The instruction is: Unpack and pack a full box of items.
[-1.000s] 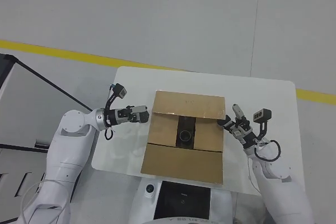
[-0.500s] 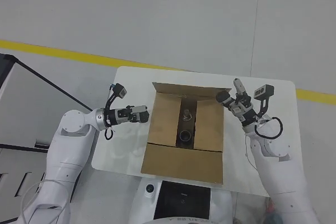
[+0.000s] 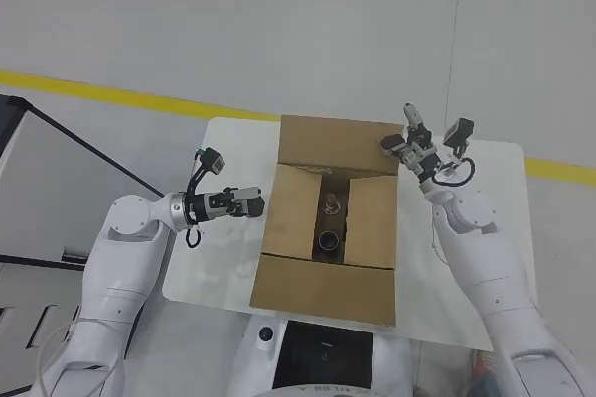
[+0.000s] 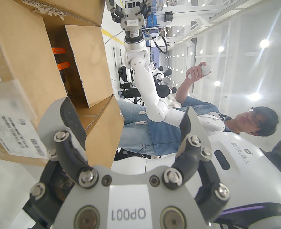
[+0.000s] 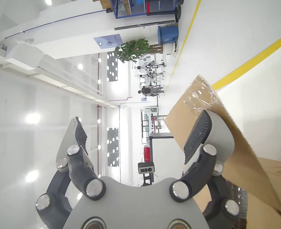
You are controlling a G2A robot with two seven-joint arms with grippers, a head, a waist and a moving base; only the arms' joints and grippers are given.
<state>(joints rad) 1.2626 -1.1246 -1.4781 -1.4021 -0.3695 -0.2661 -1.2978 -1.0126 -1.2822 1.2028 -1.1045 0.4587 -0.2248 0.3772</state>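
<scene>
The box (image 3: 326,213) is plain tan cardboard, darker brown in its shadowed inside, where two small orange tags (image 4: 59,50) stand out against the wall. A white label (image 4: 16,129) with black barcode stripes sits on its outer side. The tabletop (image 3: 477,179) is white, and the floor (image 3: 129,50) is pale grey with a yellow line (image 3: 79,88) across it. The left hand (image 4: 128,110) and right hand (image 5: 140,117) are silver-grey, with black, finely ribbed pads (image 5: 197,132).
</scene>
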